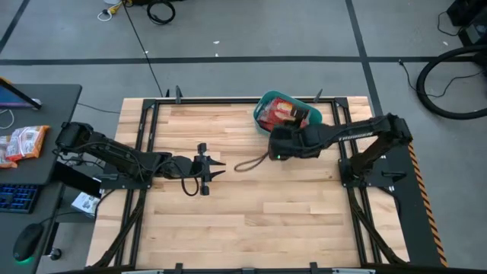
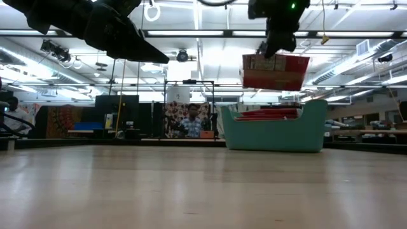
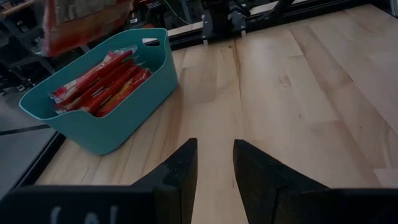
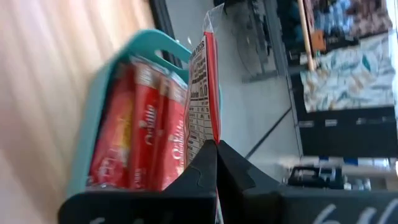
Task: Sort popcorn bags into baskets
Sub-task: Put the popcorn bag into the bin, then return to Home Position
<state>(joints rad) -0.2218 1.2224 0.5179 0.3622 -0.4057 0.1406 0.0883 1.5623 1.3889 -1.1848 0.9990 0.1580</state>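
The teal basket (image 1: 268,103) stands at the table's far side, right of the middle, with several red popcorn bags (image 3: 99,81) lying in it. It also shows in the low view (image 2: 275,130). My right gripper (image 2: 269,52) is shut on one red popcorn bag (image 2: 275,71) just above the basket. In the high view my right gripper (image 1: 289,129) is over the basket's near side. My left gripper (image 1: 219,167) is open and empty above the table's middle, left of the basket, its fingers (image 3: 180,171) pointing toward it. My right gripper pinches the popcorn bag by one edge (image 4: 210,134) between its two fingers. The fingers come at it from above. The bag hangs below them, clear of the basket's rim, its printed back face (image 4: 199,93) toward the packets in the basket.
A dark cable loop (image 1: 251,162) hangs by my right arm. A side desk at the left holds orange-and-white snack packets (image 1: 23,143), a keyboard and a mouse. A person (image 2: 193,121) sits far behind the table. Bare wood (image 1: 259,221) lies toward the near edge.
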